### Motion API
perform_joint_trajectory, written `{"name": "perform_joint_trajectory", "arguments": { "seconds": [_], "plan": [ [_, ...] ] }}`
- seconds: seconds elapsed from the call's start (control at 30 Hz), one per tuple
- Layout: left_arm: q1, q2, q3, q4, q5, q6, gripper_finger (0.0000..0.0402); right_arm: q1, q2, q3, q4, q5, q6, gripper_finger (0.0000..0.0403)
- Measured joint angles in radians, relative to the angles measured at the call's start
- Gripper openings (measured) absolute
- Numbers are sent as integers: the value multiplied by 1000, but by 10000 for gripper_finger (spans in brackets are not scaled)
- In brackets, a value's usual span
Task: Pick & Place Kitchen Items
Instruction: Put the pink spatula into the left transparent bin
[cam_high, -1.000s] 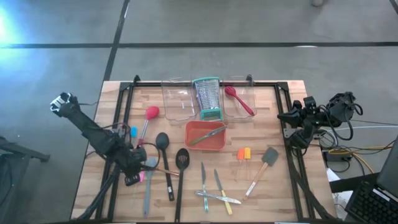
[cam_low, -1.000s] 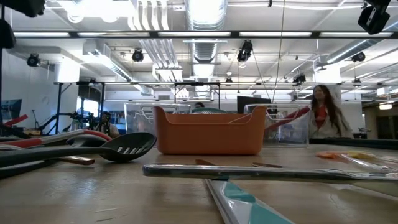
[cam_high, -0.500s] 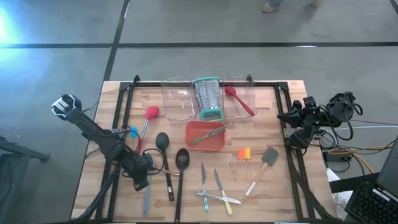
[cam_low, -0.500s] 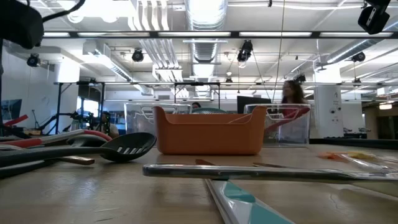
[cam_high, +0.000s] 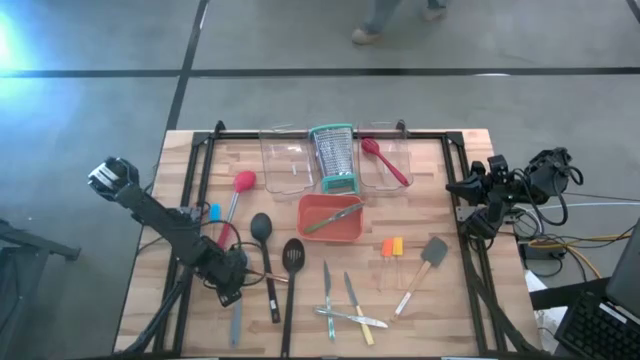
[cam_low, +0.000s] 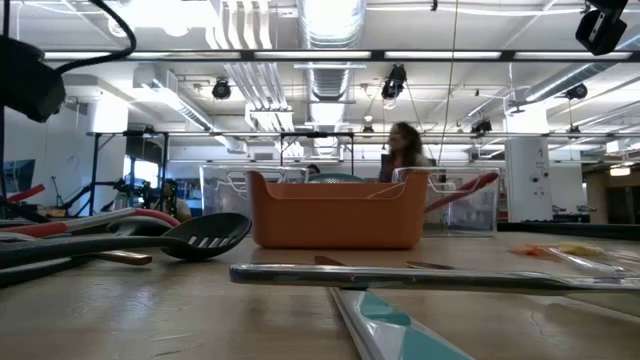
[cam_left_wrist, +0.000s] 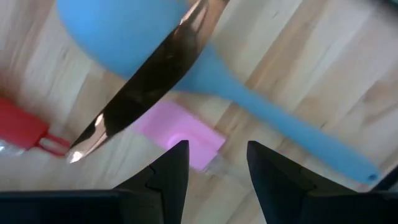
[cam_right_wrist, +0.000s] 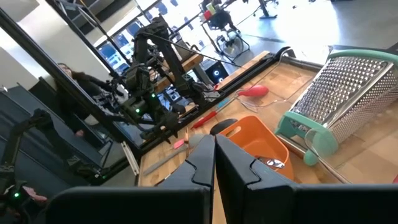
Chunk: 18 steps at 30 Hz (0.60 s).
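Table: your wooden work surface; every place below is given from the orange tray.
Left arm: reaches in from the table's left edge and ends well to the tray's front-left.
Right arm: folded at the table's right edge, well right of the tray, waiting.
Clear bins: one just behind-left of the tray, the second behind-right, holding a red spoon.
Grater: lying on its side, teal rims, just behind the tray, between the two bins.
Orange tray: your landmark, mid-table; a slim utensil lies slantwise across it.
Black spoon: bowl just left of the tray, handle running toward the front edge.
Slotted turner: just front-left of the tray, beside the black spoon.
Grey spatula: front-right of the tray, wooden handle slanting forward.
Red-headed tool: left of the tray, toward the back.
Knives and peelers: a crossed cluster straight in front of the tray, near the front edge.
Orange- and yellow-headed tools: a small pair just right of the tray's front corner.
Left gripper: low over the utensils front-left of the tray; you see its fingers apart, clamped on nothing.
Under it: a blue spoon crossed by a shiny blade, with a pink tool head showing in the gap between the fingers.
Right gripper: at the right edge, fingers pressed together, empty.
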Motion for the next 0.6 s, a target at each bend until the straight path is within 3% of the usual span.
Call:
{"name": "perform_joint_trajectory", "arguments": {
  "seconds": [0.6],
  "plan": [
    [-11, 55, -34, -16, -8, -33, 167, 0, 0, 0, 0, 0, 0, 9]
  ]
}}
